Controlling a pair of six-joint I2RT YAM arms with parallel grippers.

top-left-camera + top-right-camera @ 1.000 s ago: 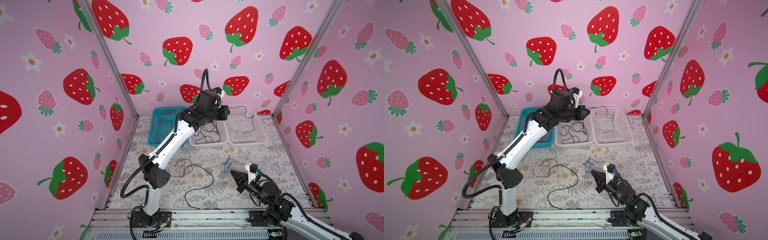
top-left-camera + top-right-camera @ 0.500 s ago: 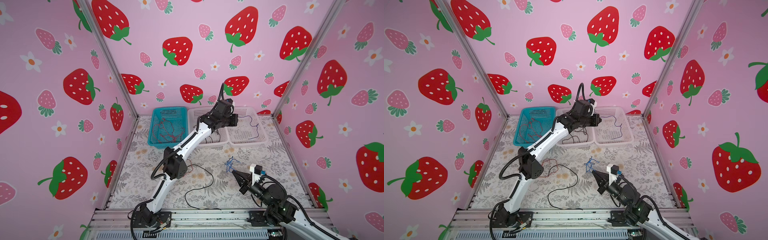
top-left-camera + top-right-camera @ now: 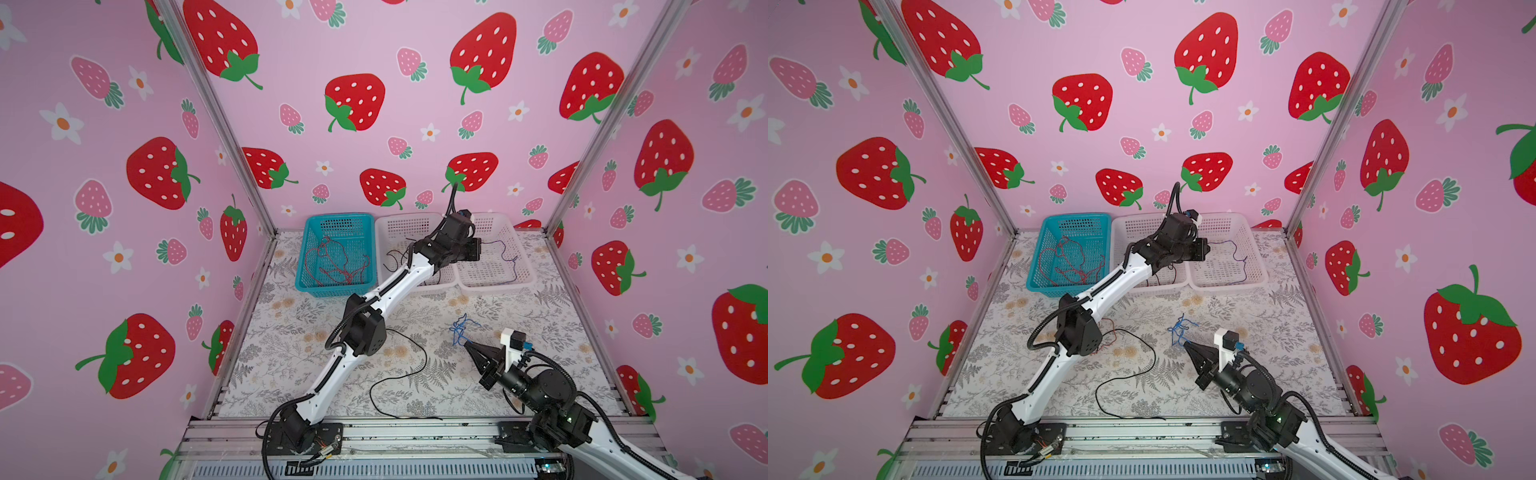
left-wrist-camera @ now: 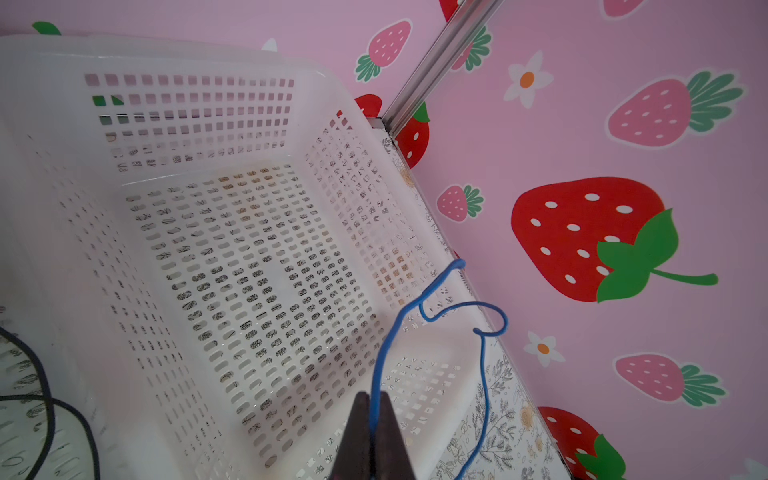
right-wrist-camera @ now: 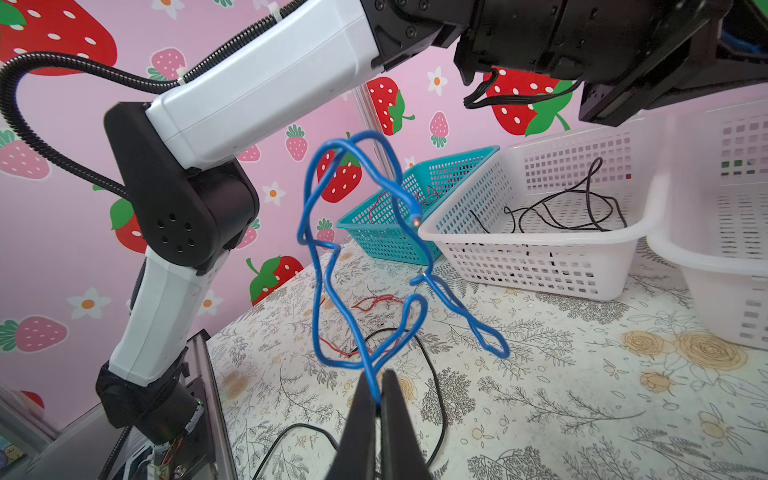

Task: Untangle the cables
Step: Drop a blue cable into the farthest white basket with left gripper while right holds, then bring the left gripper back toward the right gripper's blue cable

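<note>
Two grips clamped: left gripper (image 4: 372, 401) has swung blue cable (image 4: 384, 351) over rightmost basket (image 4: 187, 58), drop next; right gripper (image 5: 376, 382) holds blue tangle (image 5: 318, 324).

White arms (image 3: 399, 282), black joints (image 3: 368, 332), ribbed hoses (image 5: 108, 74), pointed black right gripper (image 3: 467, 343).

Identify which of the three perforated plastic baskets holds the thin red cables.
The teal basket, leftmost in the row: red cables lie inside. The other two are white; the middle white basket holds black cables.
</note>
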